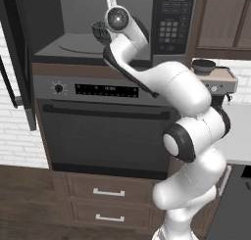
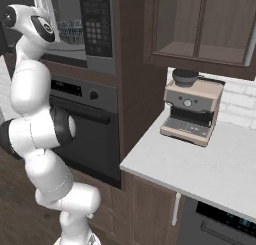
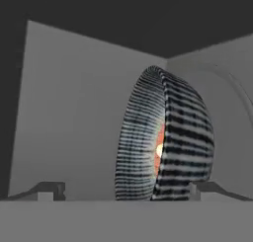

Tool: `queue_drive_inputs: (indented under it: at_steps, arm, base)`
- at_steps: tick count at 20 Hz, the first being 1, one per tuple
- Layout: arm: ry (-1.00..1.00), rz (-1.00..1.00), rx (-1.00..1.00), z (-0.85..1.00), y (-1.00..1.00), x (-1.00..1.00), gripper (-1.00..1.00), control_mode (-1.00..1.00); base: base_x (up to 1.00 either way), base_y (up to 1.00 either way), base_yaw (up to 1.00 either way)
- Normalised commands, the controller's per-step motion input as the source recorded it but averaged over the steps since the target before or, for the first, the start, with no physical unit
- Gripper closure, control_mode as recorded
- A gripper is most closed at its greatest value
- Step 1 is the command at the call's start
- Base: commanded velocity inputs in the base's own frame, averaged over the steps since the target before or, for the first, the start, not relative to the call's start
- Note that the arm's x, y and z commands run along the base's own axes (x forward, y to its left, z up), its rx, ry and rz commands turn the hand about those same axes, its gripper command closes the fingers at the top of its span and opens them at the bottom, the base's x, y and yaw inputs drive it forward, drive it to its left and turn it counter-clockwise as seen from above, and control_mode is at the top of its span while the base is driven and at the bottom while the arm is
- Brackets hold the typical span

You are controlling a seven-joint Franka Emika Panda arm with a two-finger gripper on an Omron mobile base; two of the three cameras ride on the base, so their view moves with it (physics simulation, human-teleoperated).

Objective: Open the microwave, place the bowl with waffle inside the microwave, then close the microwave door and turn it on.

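The microwave (image 1: 63, 48) stands open, and its door (image 1: 17, 62) is swung out to the left. The striped dark bowl (image 3: 165, 137) with orange-red food sits inside on the glass turntable (image 1: 81, 47); it also appears as the bowl (image 1: 100, 32) and the bowl (image 2: 72, 31). My gripper (image 3: 126, 189) reaches into the cavity with its jaws spread wide. The bowl lies between the fingertips (image 3: 49, 189), near the right one and well clear of the left. The arm's wrist (image 1: 117, 18) covers part of the bowl. The keypad (image 1: 171, 18) is on the microwave's right.
A wall oven (image 1: 105, 131) with a long bar handle sits under the microwave, with two drawers (image 1: 108, 192) below it. To the right, a beige espresso machine (image 2: 192, 111) stands on a white counter (image 2: 200, 164). An upper cabinet (image 2: 200, 24) hangs above it.
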Motion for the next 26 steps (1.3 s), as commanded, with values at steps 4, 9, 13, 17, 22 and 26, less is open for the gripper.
queue_drive_inputs:
  at_steps: [4, 9, 13, 17, 22, 26]
  arm:
    - [-0.48, 0.09, -0.11, 0.03, 0.46, -0.91, -1.0, -1.0]
    - [-0.13, 0.0, -0.08, -0.04, 0.54, -1.0, -1.0, -1.0]
    - [0.11, 0.0, 0.0, -0.01, 0.1, -1.0, -1.0, -1.0]
    - [0.29, -0.01, 0.0, -0.01, 0.0, -1.0, -1.0, -1.0]
    - [0.35, -0.09, -0.05, -0.41, 0.0, -1.0, -1.0, -1.0]
    - [0.0, -0.08, -0.15, -0.9, -0.13, -0.89, -1.0, -1.0]
  base:
    - [0.0, 0.0, 0.0]
    - [0.0, 0.0, 0.0]
    - [0.0, 0.0, 0.0]
    - [0.0, 0.0, 0.0]
    - [0.0, 0.0, 0.0]
    - [0.0, 0.0, 0.0]
